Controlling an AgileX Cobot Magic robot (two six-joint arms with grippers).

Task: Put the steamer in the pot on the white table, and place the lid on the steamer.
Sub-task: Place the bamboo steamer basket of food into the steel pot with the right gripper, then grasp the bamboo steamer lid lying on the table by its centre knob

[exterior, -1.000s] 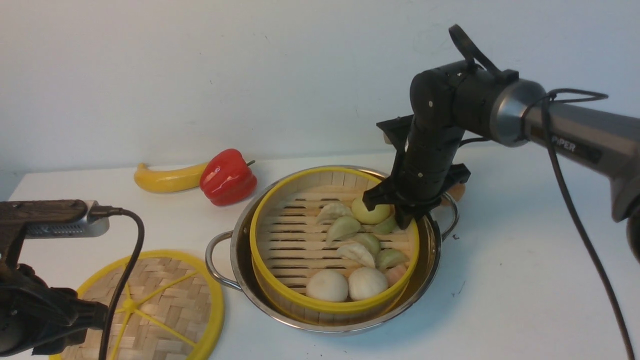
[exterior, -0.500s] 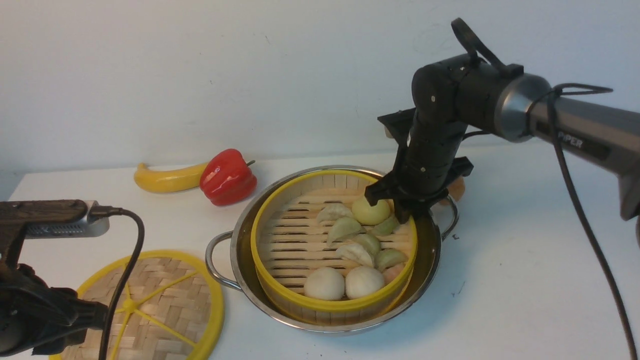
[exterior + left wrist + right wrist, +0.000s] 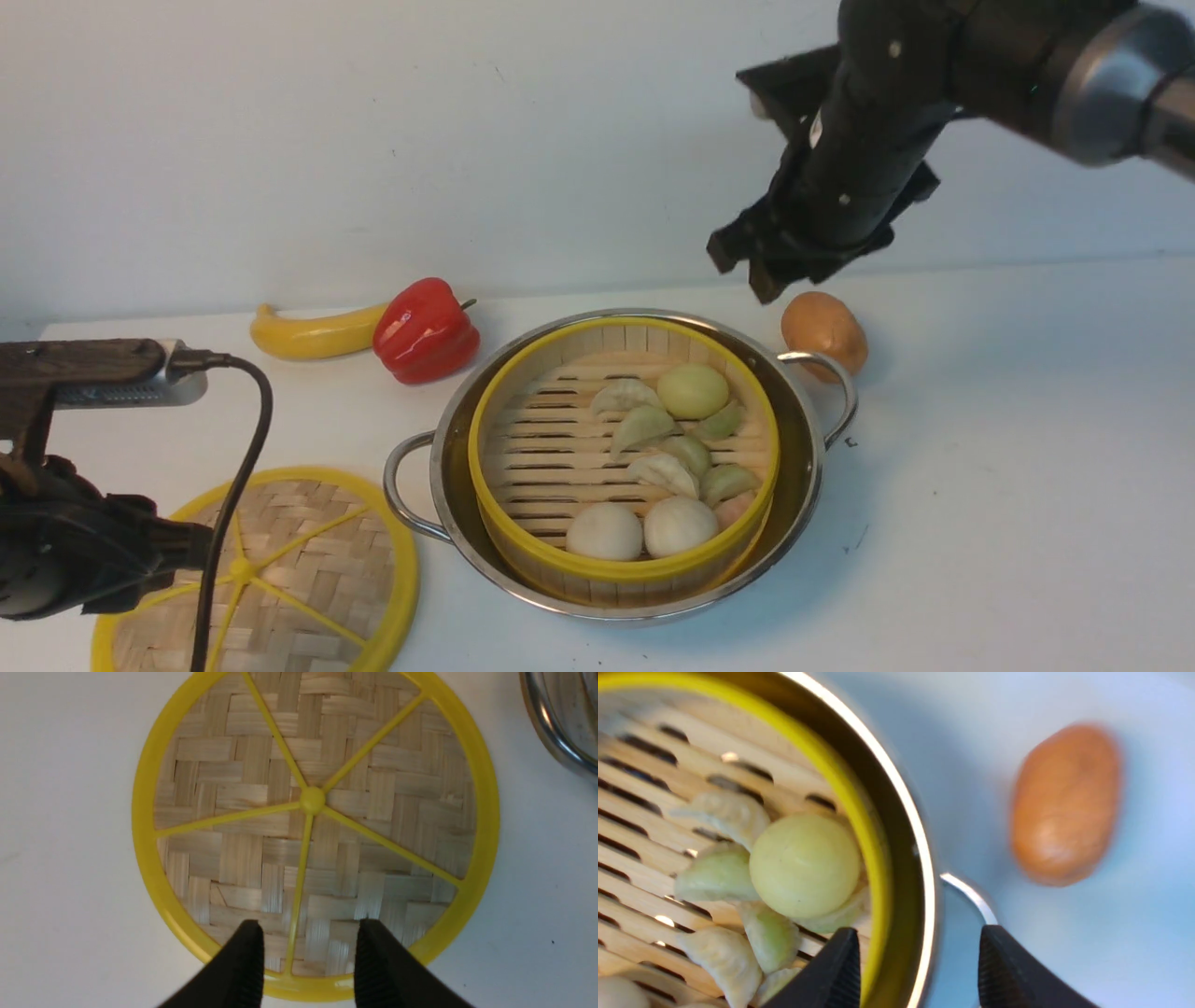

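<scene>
**Steamer seated in pot; lid not yet fitted.**

One steamer point(image 3: 616, 567) sits inside one pot point(image 3: 801, 485), below the right claw point(image 3: 919, 933), whose jaws stand apart and empty. One lid point(image 3: 308, 560) lies flat on the surface point(image 3: 980, 467) directly under the left claw point(image 3: 309, 927), its jaws apart astride a spoke and gripping nothing. Also counted: three buns point(image 3: 605, 532), one pepper point(image 3: 425, 331), one banana point(image 3: 308, 336), one potato point(image 3: 823, 331).

We see the white table point(image 3: 980, 448) carrying five things: pot point(image 3: 453, 476) at centre, lid point(image 3: 308, 560) flat at near left, banana point(image 3: 308, 334) and red pepper point(image 3: 425, 329) side by side far left, potato point(image 3: 823, 331) just beyond the pot's right handle.
</scene>
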